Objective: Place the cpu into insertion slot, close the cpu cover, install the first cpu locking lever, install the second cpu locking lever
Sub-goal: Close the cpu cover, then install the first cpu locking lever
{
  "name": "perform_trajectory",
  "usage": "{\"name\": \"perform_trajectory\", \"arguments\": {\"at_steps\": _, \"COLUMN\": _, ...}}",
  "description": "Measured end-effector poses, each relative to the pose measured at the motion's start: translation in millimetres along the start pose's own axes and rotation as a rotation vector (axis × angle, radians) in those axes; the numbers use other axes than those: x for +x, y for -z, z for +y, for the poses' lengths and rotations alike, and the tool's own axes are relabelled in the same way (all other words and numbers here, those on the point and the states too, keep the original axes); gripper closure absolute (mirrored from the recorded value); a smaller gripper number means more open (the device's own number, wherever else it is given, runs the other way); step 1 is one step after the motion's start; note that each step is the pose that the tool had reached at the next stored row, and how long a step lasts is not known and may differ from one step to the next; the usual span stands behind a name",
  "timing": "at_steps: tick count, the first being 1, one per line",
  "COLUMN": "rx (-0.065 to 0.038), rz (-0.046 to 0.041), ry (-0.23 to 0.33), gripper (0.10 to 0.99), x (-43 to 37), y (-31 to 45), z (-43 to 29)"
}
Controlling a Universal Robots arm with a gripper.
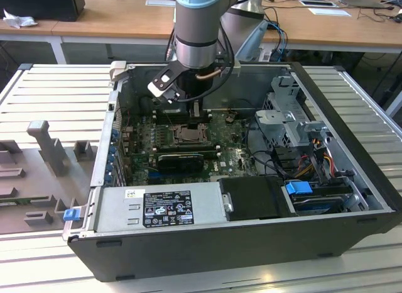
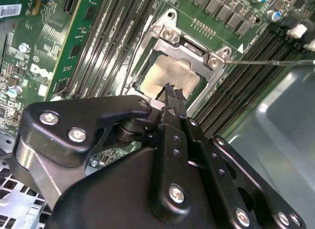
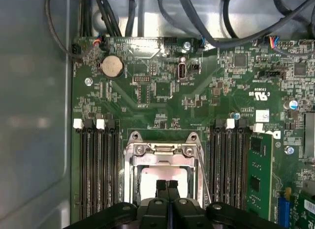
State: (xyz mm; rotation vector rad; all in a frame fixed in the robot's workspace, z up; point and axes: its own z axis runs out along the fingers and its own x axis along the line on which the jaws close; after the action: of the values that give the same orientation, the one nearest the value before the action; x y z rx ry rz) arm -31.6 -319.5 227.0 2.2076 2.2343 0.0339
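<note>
The cpu (image 3: 162,174) (image 2: 170,74) lies flat in the insertion slot (image 1: 188,134) on the green board, its pale shiny top showing through the window of the cpu cover (image 3: 133,162) (image 2: 212,71). The silvery cover frame lies down around the chip. My gripper (image 3: 167,184) (image 2: 172,90) hangs just above the chip's middle, its two black fingers pressed together with nothing between them. A thin metal locking lever (image 3: 204,176) (image 2: 275,62) runs along one side of the socket, and in the second wrist view its end sticks out over the memory slots.
Long black memory slots (image 3: 96,165) (image 3: 229,165) flank the socket on both sides. A green card (image 3: 260,175) stands beside them. Cables (image 3: 206,22) hang near the case wall. In the exterior view, a drive cage (image 1: 289,117) and power supply (image 1: 163,208) fill the case.
</note>
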Motion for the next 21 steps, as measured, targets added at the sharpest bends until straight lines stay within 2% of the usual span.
{"name": "perform_trajectory", "arguments": {"at_steps": 5, "rx": 0.000, "rz": -0.0008, "ry": 0.002, "gripper": 0.980, "x": 0.1, "y": 0.1, "z": -5.3}}
{"name": "perform_trajectory", "arguments": {"at_steps": 6, "rx": 0.000, "rz": -0.0033, "ry": 0.003, "gripper": 0.980, "x": 0.1, "y": 0.4, "z": -5.3}}
{"name": "perform_trajectory", "arguments": {"at_steps": 21, "rx": 0.000, "rz": -0.0036, "ry": 0.010, "gripper": 0.980, "x": 0.2, "y": 5.8, "z": -5.3}}
